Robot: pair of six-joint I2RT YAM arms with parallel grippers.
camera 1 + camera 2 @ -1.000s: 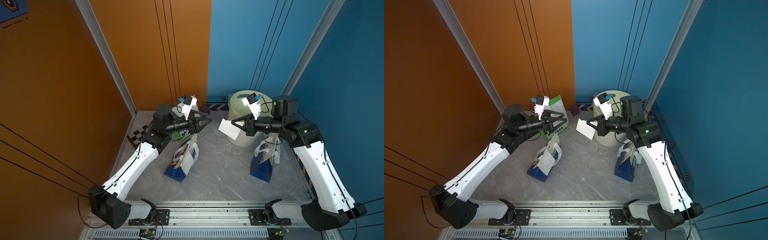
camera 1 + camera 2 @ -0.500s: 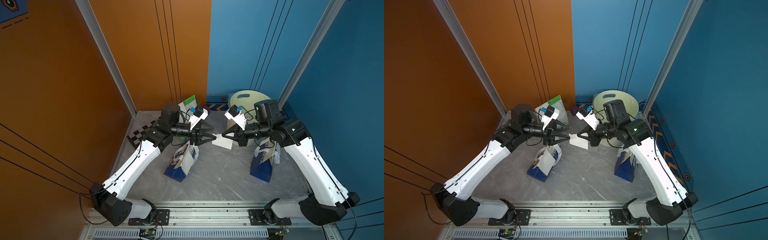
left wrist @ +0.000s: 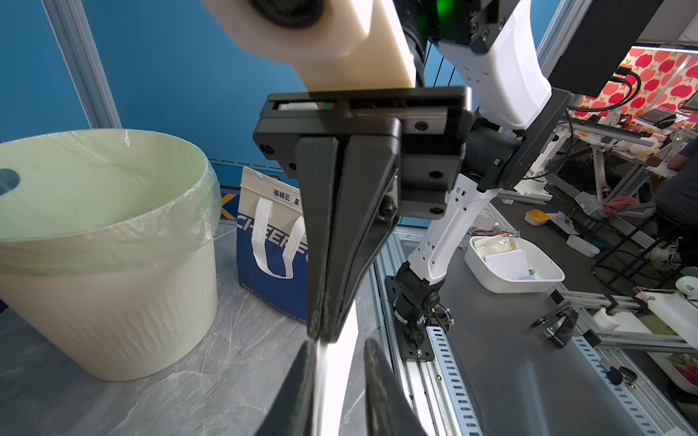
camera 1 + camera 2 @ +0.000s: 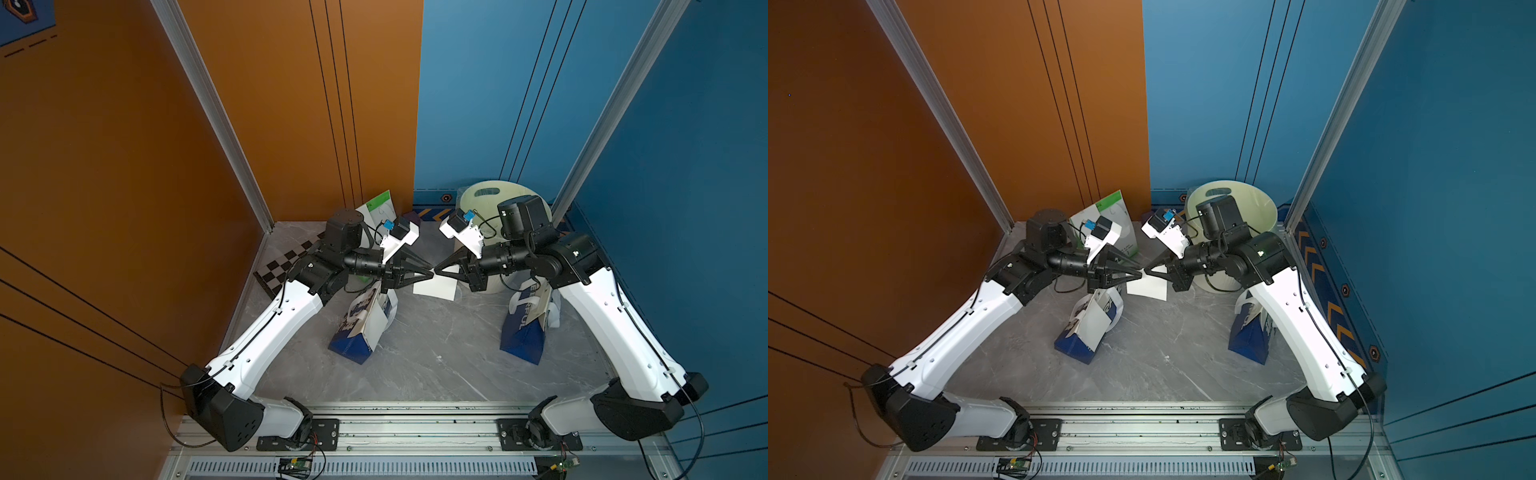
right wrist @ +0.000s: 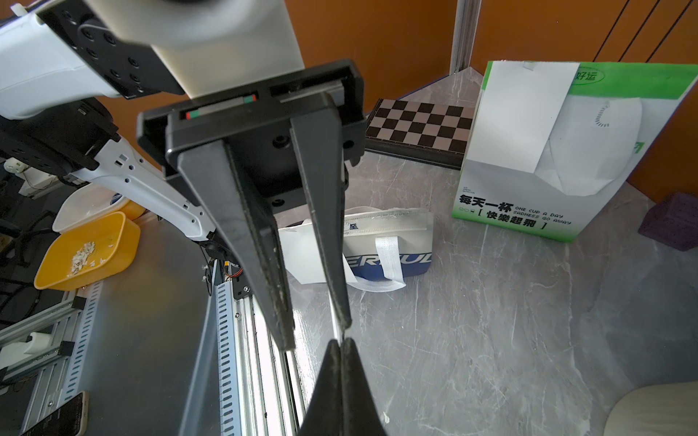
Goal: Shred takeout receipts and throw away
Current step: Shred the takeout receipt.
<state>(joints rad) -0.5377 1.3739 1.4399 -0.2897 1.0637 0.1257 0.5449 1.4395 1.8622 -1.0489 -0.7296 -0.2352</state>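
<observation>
Mid-air beside the bin, the right gripper pinches a torn piece of white receipt while the left gripper straddles it with narrow, unclosed jaws; two other receipts sit on bags.

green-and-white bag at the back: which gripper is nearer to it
Left. The left gripper is just in front of the green-and-white bag, on its side of the held receipt. The right gripper meets it tip to tip from the bin side, farther from the bag.
</observation>
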